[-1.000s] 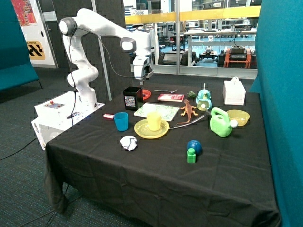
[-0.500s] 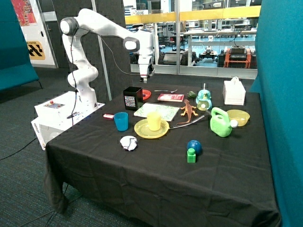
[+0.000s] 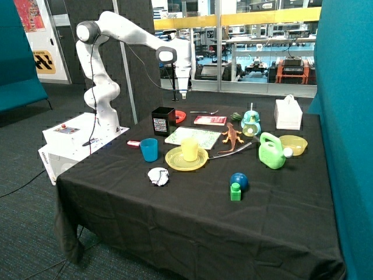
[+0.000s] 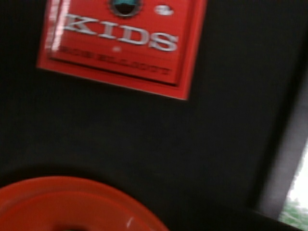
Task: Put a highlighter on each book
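The small red book (image 3: 210, 120) lies flat near the table's far edge. In the wrist view its cover (image 4: 120, 43) reads "KIDS" with smaller lettering below. The larger white book with green speckles (image 3: 195, 136) lies flat just in front of it, behind the yellow plate. My gripper (image 3: 183, 93) hangs high above the table, over the red dish (image 3: 179, 116) between the black box and the red book. A small pink pen-like thing (image 3: 133, 143), perhaps a highlighter, lies on the cloth beside the blue cup.
A black box (image 3: 164, 121), a blue cup (image 3: 149, 149) and a yellow plate (image 3: 175, 160) holding a yellow cup (image 3: 189, 149) stand near the books. An orange lizard (image 3: 232, 136), green watering can (image 3: 271, 150), yellow bowl (image 3: 294, 144), white box (image 3: 288, 113) and blue ball (image 3: 239, 180) stand further along the table.
The gripper has moved from above the black box toward the red dish and the red book. Nothing on the table has moved.
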Motion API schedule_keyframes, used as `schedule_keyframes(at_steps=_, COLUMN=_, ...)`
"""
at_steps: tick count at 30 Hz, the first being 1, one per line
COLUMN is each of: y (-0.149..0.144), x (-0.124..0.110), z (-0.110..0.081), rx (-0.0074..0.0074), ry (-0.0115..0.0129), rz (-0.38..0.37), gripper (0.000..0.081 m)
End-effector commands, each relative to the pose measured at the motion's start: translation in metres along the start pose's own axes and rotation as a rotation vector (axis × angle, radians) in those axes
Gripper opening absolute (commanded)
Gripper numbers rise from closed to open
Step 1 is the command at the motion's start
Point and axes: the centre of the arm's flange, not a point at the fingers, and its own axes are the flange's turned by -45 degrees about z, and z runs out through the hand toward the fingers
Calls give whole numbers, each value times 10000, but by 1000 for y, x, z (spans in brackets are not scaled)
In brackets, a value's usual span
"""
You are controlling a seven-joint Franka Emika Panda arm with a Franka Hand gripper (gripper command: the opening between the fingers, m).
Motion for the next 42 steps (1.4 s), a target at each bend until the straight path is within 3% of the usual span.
schedule_keyframes(at_steps=1, y=-51, x=9, z=7, rx=-10, ry=0, rz=-768, gripper=196)
schedule_keyframes(at_steps=2, y=-55, x=10, z=8, rx=-10, ry=0, rz=-814, gripper=184)
schedule_keyframes(at_steps=7, y=-71, x=8, z=11, rx=-10, ry=0, rz=-996, gripper=310)
schedule_keyframes(at_steps=14, y=-81, x=-1, z=25, rx=-10, ry=0, rz=-892, gripper=394)
schedule_keyframes(at_steps=18, y=-81, x=-9, z=37, rx=-10, ry=0, rz=-561, gripper=543)
schedule_keyframes(at_steps=20, y=-81, x=-12, z=43, rx=-10, ry=0, rz=-465, gripper=576)
schedule_keyframes(at_steps=24, y=-84, x=-21, z=55, rx=-10, ry=0, rz=-430, gripper=533)
schedule_keyframes(at_steps=28, y=-90, x=-30, z=65, rx=-10, ry=0, rz=-384, gripper=617)
schedule_keyframes(at_steps=40, y=-98, x=-51, z=79, rx=-10, ry=0, rz=-300, gripper=551)
schedule_keyframes(at_steps=42, y=-97, x=-54, z=80, rx=-10, ry=0, rz=-250, gripper=578)
